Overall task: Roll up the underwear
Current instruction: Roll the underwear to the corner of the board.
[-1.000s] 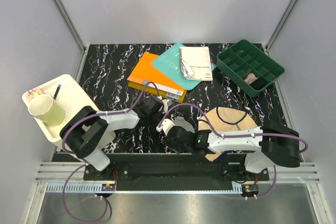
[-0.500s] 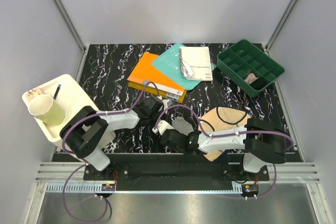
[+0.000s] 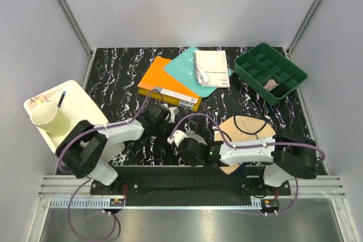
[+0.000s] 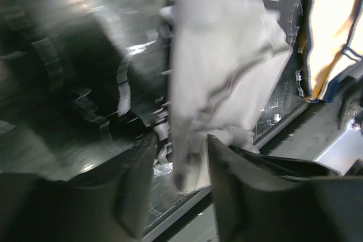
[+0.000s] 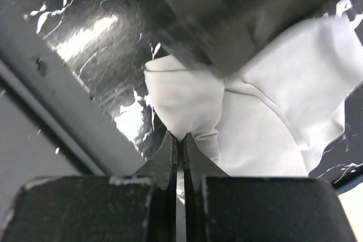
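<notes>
The light grey underwear (image 3: 197, 138) lies crumpled on the black marbled table near its front edge. It fills the right wrist view (image 5: 266, 106), where my right gripper (image 5: 182, 138) is shut on a fold at its near edge. In the left wrist view the grey underwear (image 4: 221, 77) lies on the table, with an end showing between the parted fingers of my left gripper (image 4: 180, 143), which is open. From above, the left gripper (image 3: 164, 111) sits just far-left of the right gripper (image 3: 180, 139). The beige underwear with navy edging (image 3: 247, 127) lies flat to the right, partly under the right arm, and its edge shows in the left wrist view (image 4: 334, 21).
An orange book (image 3: 168, 86), a teal book (image 3: 186, 67) and a white notebook (image 3: 211, 67) lie at the back centre. A green divided tray (image 3: 249, 71) stands back right. A white tray (image 3: 79, 97) holding a paper cup (image 3: 50, 118) sits at the left. The table's front rail runs right by the grippers.
My right gripper has closed on the grey underwear. My left gripper has opened, released the fabric and drawn back a little toward the far left.
</notes>
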`<action>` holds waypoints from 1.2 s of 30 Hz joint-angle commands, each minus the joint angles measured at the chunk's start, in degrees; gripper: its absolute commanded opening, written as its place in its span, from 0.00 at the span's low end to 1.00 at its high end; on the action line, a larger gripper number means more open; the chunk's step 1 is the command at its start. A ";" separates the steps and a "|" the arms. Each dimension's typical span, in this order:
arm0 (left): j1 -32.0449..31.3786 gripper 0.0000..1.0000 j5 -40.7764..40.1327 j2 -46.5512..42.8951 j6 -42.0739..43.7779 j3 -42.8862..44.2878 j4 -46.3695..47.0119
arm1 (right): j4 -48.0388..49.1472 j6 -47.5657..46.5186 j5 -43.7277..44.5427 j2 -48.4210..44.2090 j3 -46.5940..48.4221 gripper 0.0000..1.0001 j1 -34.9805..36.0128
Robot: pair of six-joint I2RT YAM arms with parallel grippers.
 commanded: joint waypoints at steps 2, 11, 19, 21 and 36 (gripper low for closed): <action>2.80 0.57 -5.34 -6.60 -0.08 -3.64 -6.51 | 4.98 2.46 -14.89 -7.32 -4.17 0.00 -5.03; 3.16 0.60 -8.25 -15.57 -0.26 -7.42 -5.19 | 14.74 7.03 -39.59 -7.17 -8.65 0.00 -18.48; 1.41 0.59 -5.96 -17.77 -0.17 -8.66 -0.71 | 18.18 12.48 -51.90 -2.42 -9.36 0.00 -26.30; 0.61 0.59 -5.96 -17.59 -0.08 -8.75 0.60 | 19.23 13.97 -53.58 -0.49 -9.36 0.00 -28.41; -3.61 0.59 -3.77 -15.84 -0.69 -10.41 10.44 | 22.22 19.34 -61.32 11.02 -9.45 0.00 -35.89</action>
